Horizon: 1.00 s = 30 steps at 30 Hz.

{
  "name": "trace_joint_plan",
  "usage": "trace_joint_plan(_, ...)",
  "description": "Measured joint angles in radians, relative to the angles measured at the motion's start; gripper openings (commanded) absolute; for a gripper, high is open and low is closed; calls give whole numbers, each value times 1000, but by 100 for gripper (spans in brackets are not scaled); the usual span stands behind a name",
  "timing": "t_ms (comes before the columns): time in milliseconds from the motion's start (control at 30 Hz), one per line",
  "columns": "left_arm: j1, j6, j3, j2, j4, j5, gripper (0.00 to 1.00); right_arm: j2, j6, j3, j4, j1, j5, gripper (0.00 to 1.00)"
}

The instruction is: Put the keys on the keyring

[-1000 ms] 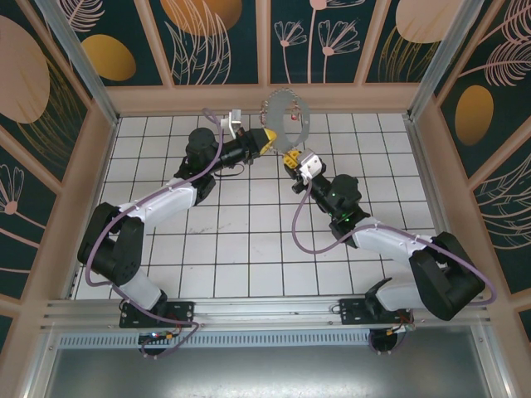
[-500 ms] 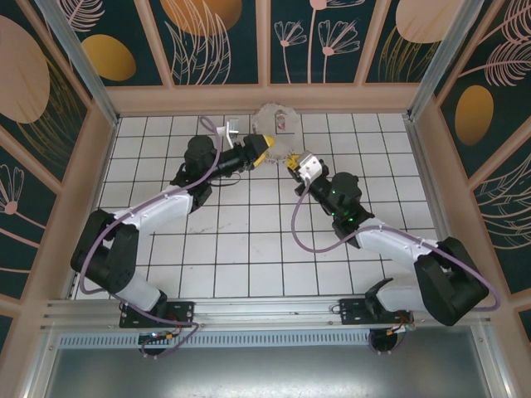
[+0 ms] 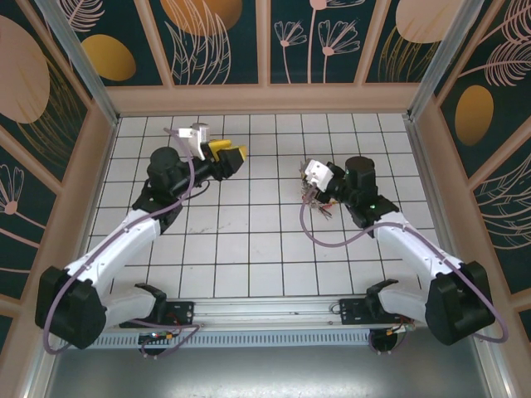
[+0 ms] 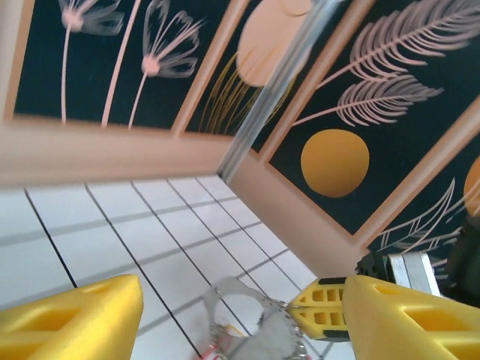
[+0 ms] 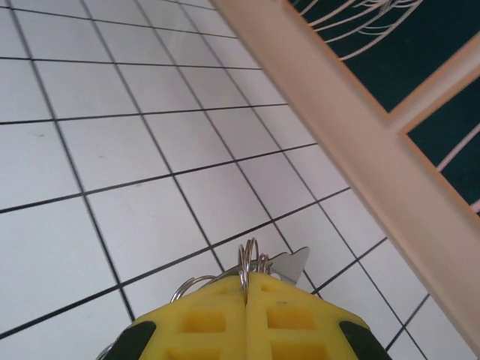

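Since the right pincer (image 3: 310, 191) is clamped fully shut on the keyring (image 4: 259, 330) (a large flat grey-tan hoop, its rim fringed with small silvery keys and red tags), the hoop hangs from its yellow fingertips above the white tiled table (image 3: 249, 249). It sits right of centre, with the fringe dangling just below the pincer. In the right wrist view, thin wire loops and a silvery tab are pinched right at the fingertip seam, so the grip looks shallow. The left pincer (image 3: 226, 154) is wide open and empty, yellow fingers spread. It is over the left side of the table, well apart from the hoop but aimed at it; the left wrist view frames the hoop between its two fingers. The small bronze-brown keys with the pale yellow tag are too small to tell apart from the dangling cluster. Judgement: the step in hand looks like the left arm coming in to take or steady the hoop. To do it well, keep the right arm steady so the fringe hangs quiet. Bring the left in level with the flat rim, close on bare rim rather than loose keys, and only then let the right go. Risk: the wire loops slip from that shallow pinch and the hoop drops to the table.
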Motion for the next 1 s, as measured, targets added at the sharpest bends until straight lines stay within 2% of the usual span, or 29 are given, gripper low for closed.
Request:
trace_joint_plan(100, -13, 166, -16, 11, 45, 37, 64, 7, -36, 47, -61, -1, -80, 0)
trace_joint_plan(300, -85, 479, -65, 156, 129, 179, 54, 59, -48, 55, -69, 0, -215, 0)
trace_joint_plan(433, -103, 654, -65, 217, 111, 237, 45, 82, -45, 55, -63, 6, -269, 0)
trace_joint_plan(567, -108, 832, -51, 235, 63, 276, 30, 100, -41, 55, -52, 19, -306, 0)
trace_joint_plan(633, -114, 904, -50, 242, 56, 296, 29, 113, -33, 55, -42, 23, -325, 0)
trace_joint_plan(833, -154, 1033, -50, 273, 67, 307, 25, 140, -7, 53, -9, 33, -363, 0)
trace_joint_plan(1000, -162, 1065, -50, 291, 73, 299, 14, 143, 4, 53, 16, 36, -384, 0)
